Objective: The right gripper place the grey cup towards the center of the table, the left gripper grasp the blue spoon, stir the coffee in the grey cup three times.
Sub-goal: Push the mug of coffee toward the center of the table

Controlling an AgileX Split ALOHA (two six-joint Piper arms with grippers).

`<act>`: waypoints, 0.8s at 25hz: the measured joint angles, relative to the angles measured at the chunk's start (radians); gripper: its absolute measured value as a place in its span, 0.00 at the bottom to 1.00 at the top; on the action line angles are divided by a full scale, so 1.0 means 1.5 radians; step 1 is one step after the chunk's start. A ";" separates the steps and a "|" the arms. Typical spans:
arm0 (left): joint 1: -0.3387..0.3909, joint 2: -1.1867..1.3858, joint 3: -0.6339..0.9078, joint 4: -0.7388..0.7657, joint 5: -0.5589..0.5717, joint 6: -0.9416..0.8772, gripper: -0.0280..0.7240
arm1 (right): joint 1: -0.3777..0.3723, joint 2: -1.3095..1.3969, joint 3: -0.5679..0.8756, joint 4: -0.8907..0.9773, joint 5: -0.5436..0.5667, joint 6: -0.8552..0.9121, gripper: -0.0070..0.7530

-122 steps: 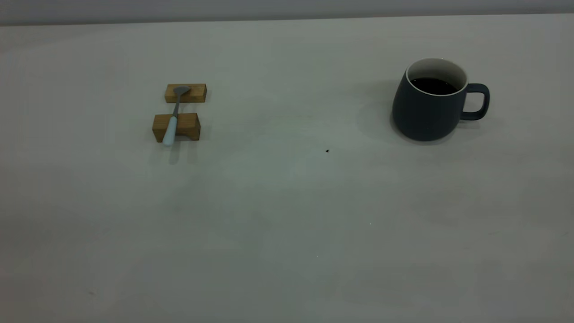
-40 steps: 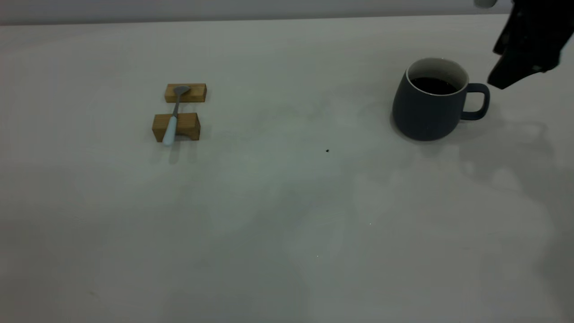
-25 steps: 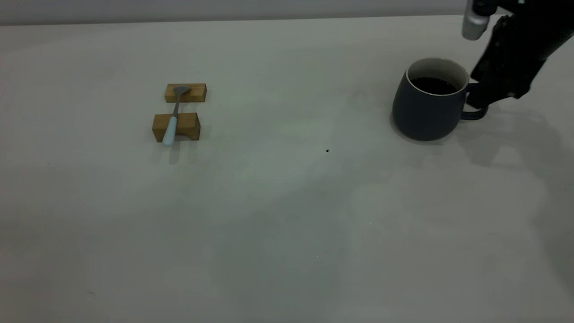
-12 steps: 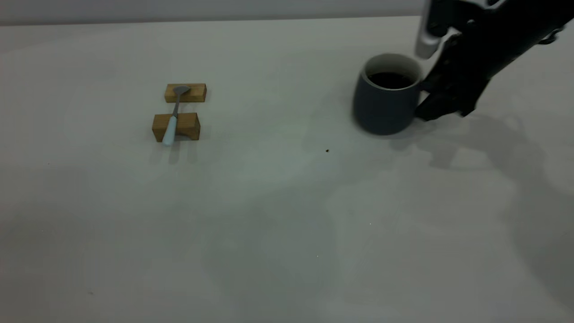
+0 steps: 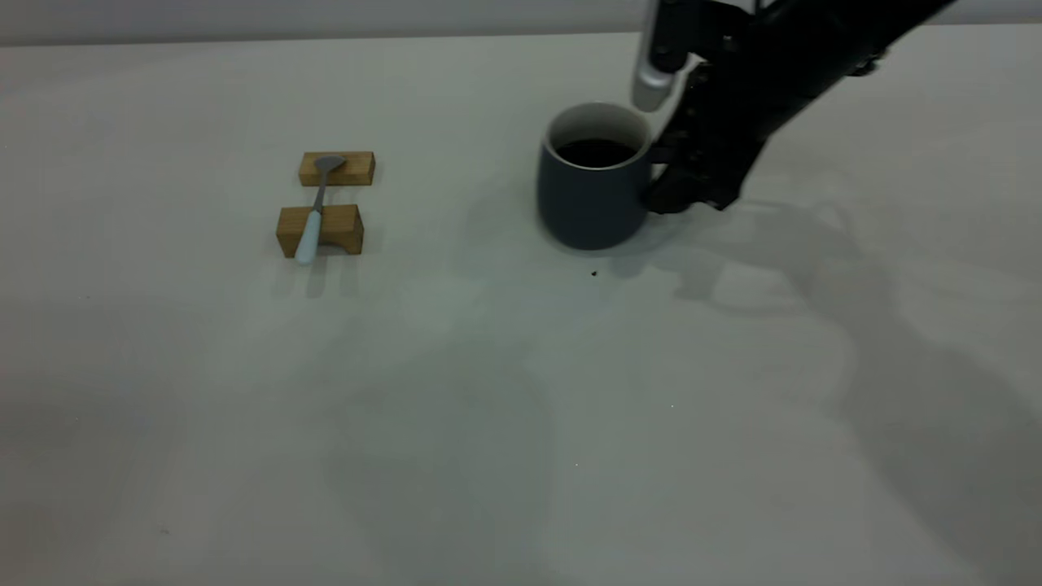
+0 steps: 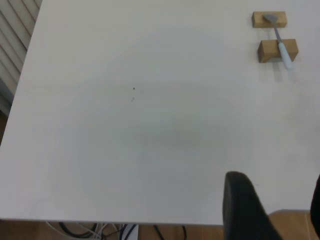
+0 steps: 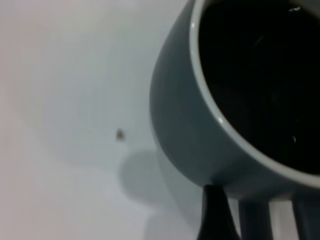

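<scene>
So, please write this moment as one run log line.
right gripper: holds dark blue-grey mug handle | pale-blue spoon: on wooden blocks

Grey cup (image 7: 190, 125) full of coffee (image 7: 260, 75); tool finger (image 7: 216, 215) at handle (image 7: 254, 220).

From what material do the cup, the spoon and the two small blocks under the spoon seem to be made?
The grey cup looks ceramic: matte blue-grey outside, smooth white glazed inside. The blue spoon seems to have a dull grey metal bowl and neck, and a pale handle, perhaps plastic. The blocks look like wood, with a warm brown, unpainted surface.
</scene>
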 joint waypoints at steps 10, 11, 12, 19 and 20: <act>0.000 0.000 0.000 0.000 0.001 0.000 0.57 | 0.039 0.020 -0.035 0.009 0.007 0.000 0.72; 0.000 0.000 0.000 0.000 0.001 0.000 0.57 | 0.037 0.020 -0.035 0.009 0.011 0.005 0.72; 0.000 0.000 0.000 0.000 0.001 0.000 0.57 | 0.034 0.019 -0.035 0.009 0.017 0.015 0.72; 0.000 0.000 0.000 0.000 0.001 0.000 0.57 | -0.007 -0.058 -0.003 -0.052 0.059 0.186 0.71; 0.000 0.000 0.000 0.000 0.001 0.000 0.57 | -0.012 -0.075 0.009 -0.064 0.067 0.217 0.71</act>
